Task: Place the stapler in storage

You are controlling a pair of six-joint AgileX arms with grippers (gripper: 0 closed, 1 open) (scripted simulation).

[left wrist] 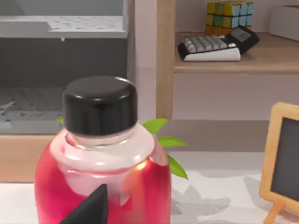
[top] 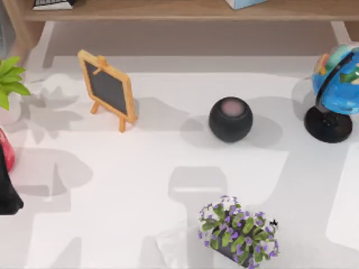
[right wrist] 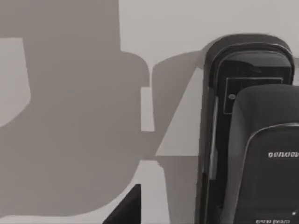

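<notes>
Stapler (right wrist: 247,135) — black, lying flat on the white bench (right wrist: 70,116) right beneath our right wrist camera — looks not yet grasped, so lifting and storing remain. Whether either pincer is apart or together, we cannot tell.

The white table (top: 168,168) is evenly and brightly lit, and soft-edged grey shadows lie across it. The small chalkboard easel (top: 107,88) throws a shadow beside it and the dark round speaker (top: 230,119) one to each side, so light comes from above on more than one side. Broad blocky shadows fall in front of the speaker and beside the purple flower pot (top: 238,232). In the left wrist view, the red bottle (left wrist: 105,182) carries pale highlights on its shoulder and its black cap (left wrist: 100,105) a faint sheen at the rim; the close bottle looks slightly soft. In the right wrist view, large flat grey shadows cover the table beside the black stapler (right wrist: 247,135).
</notes>
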